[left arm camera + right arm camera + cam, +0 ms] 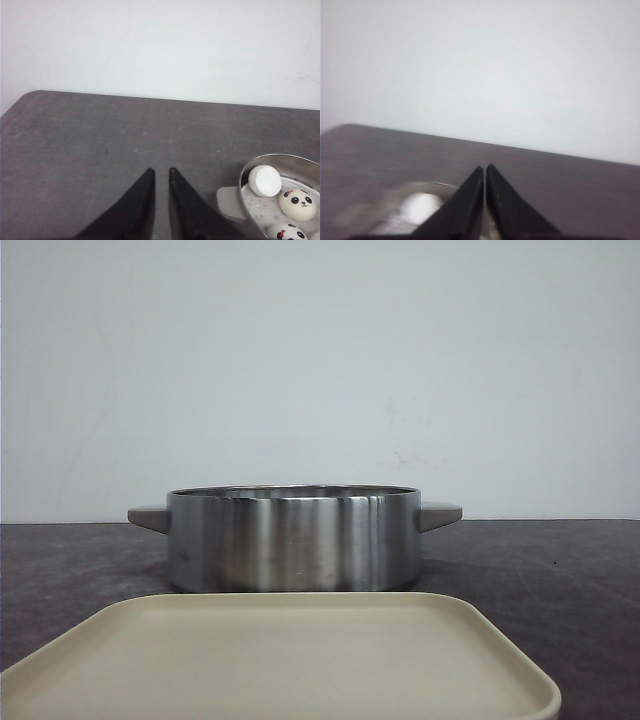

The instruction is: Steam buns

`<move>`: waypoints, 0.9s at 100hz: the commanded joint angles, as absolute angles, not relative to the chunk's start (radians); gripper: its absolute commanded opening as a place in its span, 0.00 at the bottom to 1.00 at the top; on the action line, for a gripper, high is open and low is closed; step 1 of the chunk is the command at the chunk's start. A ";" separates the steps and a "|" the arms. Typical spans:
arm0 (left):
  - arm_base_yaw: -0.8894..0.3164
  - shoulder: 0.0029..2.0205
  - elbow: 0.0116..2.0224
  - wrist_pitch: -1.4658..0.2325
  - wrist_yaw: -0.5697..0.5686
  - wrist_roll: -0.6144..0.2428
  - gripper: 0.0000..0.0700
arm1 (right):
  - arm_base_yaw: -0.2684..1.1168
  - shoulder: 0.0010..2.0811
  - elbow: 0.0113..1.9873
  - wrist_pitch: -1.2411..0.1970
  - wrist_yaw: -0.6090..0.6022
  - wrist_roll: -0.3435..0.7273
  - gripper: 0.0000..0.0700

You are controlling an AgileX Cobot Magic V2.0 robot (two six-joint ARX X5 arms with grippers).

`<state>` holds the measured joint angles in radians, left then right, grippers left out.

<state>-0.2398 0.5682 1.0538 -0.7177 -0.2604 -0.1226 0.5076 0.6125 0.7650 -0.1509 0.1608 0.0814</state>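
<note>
Buns (298, 204) sit in pot (292, 538); both end effectors, left (161, 173) and right (484, 169), nearly closed, empty. Best: lid pot squarely.

Ahead of you a plain white wall (320, 360) fills the upper half of the front view, evenly lit, with only a few faint marks right of centre. Below it you see a dark grey mottled table (560, 580) whose far edge meets the wall; in the left wrist view, its rounded corner (35, 95) sits at mid-left.
</note>
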 commanded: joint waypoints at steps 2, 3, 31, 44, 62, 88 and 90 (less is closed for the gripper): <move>-0.241 0.574 1.065 -0.711 -0.262 -0.125 0.00 | 0.424 0.558 0.668 -0.113 0.154 0.064 0.00; -0.241 0.574 1.065 -0.711 -0.262 -0.125 0.00 | 0.413 0.548 0.652 -0.103 0.154 0.067 0.00; -0.241 0.574 1.065 -0.711 -0.262 -0.125 0.00 | 0.184 0.269 0.228 0.075 0.156 0.086 0.00; -0.241 0.574 1.065 -0.712 -0.262 -0.125 0.00 | 0.142 0.141 0.082 0.073 0.156 0.099 0.00; -0.241 0.574 1.065 -0.712 -0.262 -0.125 0.00 | 0.122 0.023 0.012 -0.080 0.159 0.100 0.00; -0.241 0.574 1.066 -0.711 -0.262 -0.125 0.00 | 0.108 0.004 0.012 -0.171 0.188 0.090 0.00; -0.241 0.574 1.066 -0.711 -0.262 -0.125 0.00 | 0.108 0.004 0.012 -0.171 0.188 0.090 0.00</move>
<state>-0.2398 0.5682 1.0538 -0.7185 -0.2604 -0.1230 0.1093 0.0048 0.0162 -0.1661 0.1814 0.0887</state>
